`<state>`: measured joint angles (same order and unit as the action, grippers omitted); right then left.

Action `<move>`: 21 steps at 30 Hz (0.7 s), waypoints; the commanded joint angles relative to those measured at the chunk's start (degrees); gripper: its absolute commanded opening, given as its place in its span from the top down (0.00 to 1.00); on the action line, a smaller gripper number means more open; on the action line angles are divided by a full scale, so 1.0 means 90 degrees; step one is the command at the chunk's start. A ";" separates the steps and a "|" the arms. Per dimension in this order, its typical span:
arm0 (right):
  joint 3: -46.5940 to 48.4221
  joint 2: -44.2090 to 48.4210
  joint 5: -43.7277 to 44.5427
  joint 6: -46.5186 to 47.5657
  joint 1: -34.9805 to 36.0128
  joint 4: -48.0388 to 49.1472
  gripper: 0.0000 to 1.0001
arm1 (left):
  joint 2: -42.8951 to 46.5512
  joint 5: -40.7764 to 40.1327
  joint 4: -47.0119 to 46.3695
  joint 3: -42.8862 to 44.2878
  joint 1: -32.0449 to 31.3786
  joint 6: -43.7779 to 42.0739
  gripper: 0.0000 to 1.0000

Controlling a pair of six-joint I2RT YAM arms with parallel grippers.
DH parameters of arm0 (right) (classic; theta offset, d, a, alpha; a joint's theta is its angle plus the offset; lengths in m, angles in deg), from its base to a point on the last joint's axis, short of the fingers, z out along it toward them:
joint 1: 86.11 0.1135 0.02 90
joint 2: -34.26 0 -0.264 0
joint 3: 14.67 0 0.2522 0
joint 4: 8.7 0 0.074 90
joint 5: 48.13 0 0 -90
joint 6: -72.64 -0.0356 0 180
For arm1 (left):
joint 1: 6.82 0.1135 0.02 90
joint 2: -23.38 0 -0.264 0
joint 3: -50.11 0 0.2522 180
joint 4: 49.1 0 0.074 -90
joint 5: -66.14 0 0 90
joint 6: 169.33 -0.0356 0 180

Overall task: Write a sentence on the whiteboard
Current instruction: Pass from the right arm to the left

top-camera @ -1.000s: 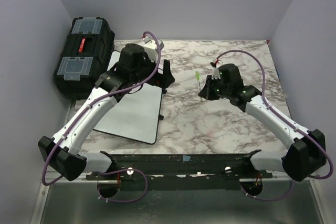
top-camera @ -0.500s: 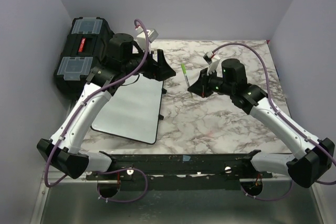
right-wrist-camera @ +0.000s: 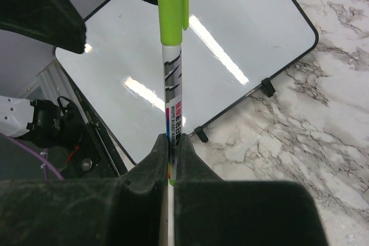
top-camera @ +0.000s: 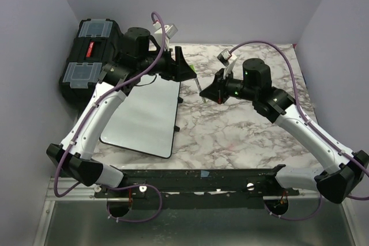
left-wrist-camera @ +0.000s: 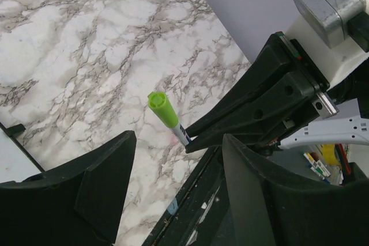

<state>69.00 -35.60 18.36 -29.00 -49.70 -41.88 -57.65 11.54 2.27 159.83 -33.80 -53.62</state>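
Right gripper (right-wrist-camera: 171,142) clamped tight on marker (right-wrist-camera: 174,84), low on the white barrel, green cap (left-wrist-camera: 161,108) pointing out toward 11 o'clock in the top view. Left gripper (left-wrist-camera: 179,142) faces it with jaws apart, one on each side of the cap, no contact that I can see.

Whiteboard (top-camera: 144,113) lies flat on bench (top-camera: 242,131) at about 8 o'clock from the two grippers. Its face is blank, no sentence on it. Black toolbox (top-camera: 92,56) sits at the board's 10 o'clock.

Progress: early. Marker is in hand but capped; uncapping and all the writing are left.

Pose: left arm rises from its 7 o'clock base, elbow bent over the board, wrist turned to 3 o'clock. Right arm stretches from 5 o'clock toward 10 o'clock. The grippers meet nose to nose above the bench, just off the board's far right corner.
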 commanded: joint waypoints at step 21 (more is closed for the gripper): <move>0.0367 -0.0119 -0.0296 0.0816 0.0348 -0.0237 0.99 | -0.0379 0.0185 0.0590 0.0607 0.0127 0.0444 0.60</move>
<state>71.21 -37.09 16.94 -23.23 -47.19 -43.17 -60.63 11.69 6.13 163.72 -33.01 -50.16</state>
